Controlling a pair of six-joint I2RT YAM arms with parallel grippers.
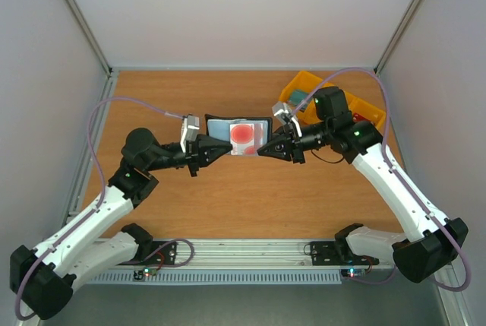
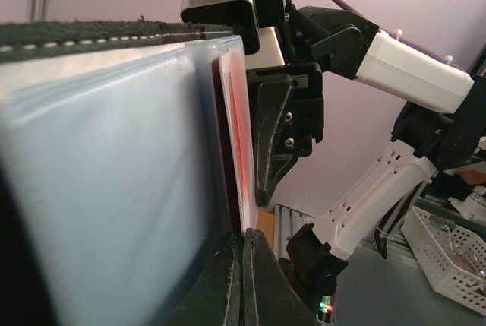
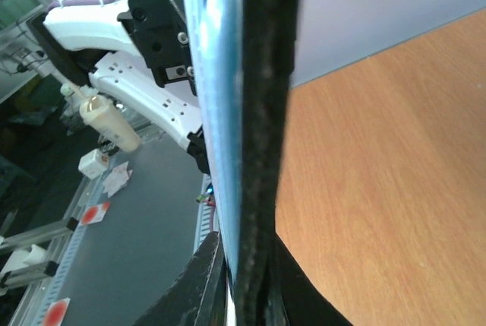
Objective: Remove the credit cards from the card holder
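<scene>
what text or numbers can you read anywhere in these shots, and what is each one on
No text is legible in any view.
credit card: only a red round mark on a pale face; any print is too small to read.
card holder: no visible label or brand.
red-and-white tags beyond the table in the right wrist view: too small and blurred to read.

arms [image 1: 91,219]: white shells, black joints | left gripper [image 1: 226,147], right gripper [image 1: 262,150]: black | cables [image 1: 125,99]: lilac
</scene>
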